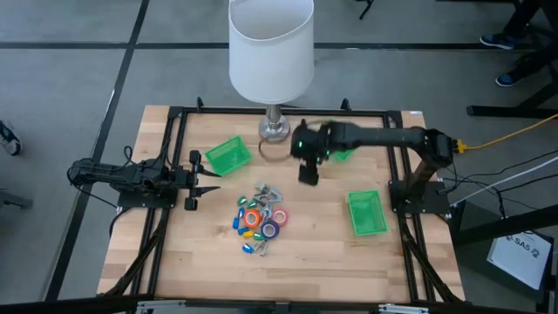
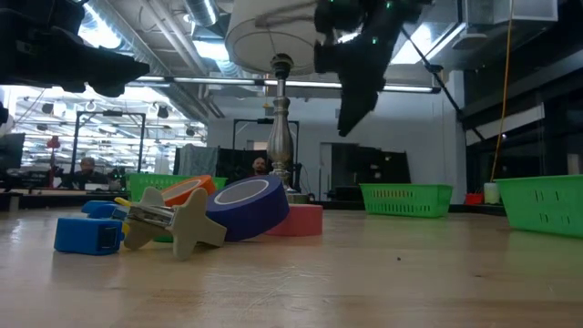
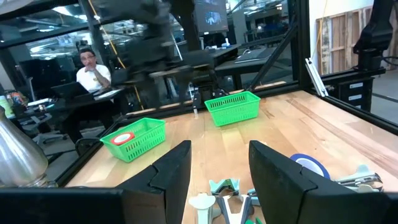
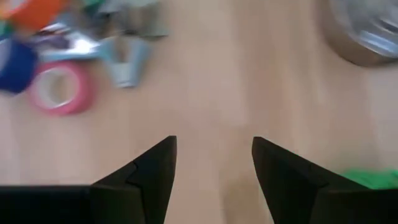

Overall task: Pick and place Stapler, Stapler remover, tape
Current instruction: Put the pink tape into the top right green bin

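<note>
A pile of small things lies on the wooden table's middle: ring-shaped tape rolls such as a pink one and a blue one, silvery-grey claw-shaped stapler removers, and small blue staplers. My right gripper hangs open above the table, to the far right of the pile, fingers slanting down with nothing between them. My left gripper waits at the left edge, level and open, holding nothing.
Three green bins stand around the pile: far left, near right, and one partly under the right arm with a red roll inside. A lamp stands at the far edge on a metal base.
</note>
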Controlling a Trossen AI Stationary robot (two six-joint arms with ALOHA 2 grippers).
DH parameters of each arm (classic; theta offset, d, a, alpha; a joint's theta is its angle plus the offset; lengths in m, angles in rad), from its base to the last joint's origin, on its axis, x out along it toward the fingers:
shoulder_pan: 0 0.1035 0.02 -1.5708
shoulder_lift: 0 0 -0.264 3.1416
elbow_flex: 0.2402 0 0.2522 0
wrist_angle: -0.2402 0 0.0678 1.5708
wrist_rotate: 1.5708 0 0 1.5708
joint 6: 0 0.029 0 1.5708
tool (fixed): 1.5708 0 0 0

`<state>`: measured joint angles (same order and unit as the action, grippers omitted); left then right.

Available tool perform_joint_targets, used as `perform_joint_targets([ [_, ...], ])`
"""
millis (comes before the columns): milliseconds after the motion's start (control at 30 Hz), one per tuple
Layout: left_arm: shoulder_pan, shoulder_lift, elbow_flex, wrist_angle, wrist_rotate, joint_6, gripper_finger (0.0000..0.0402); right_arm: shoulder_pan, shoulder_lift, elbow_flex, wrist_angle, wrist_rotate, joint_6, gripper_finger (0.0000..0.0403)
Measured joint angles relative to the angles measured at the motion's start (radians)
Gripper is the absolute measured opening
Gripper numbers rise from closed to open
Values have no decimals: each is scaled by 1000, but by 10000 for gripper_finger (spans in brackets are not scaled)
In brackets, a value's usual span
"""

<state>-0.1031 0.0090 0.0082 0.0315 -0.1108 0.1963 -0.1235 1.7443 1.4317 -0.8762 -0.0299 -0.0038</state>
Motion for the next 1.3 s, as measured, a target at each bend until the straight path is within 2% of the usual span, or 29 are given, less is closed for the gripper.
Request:
perform_joint_targets([
  [267, 0, 0, 0, 0, 0, 0, 157, 222, 0, 0, 101, 0, -162, 214],
  [600, 0, 0, 0, 0, 0, 0, 157, 404, 53, -1, 325, 3, -162, 214],
  [967, 0, 0, 0, 0, 0, 0, 157, 443, 223, -2, 354, 12, -160, 213],
  [1167, 0, 0, 0, 0, 0, 0, 157, 443, 270, -2, 344, 106, -161, 213],
  [1300, 0, 0, 0, 0, 0, 0, 157, 442, 272, -2, 345, 118, -161, 213],
])
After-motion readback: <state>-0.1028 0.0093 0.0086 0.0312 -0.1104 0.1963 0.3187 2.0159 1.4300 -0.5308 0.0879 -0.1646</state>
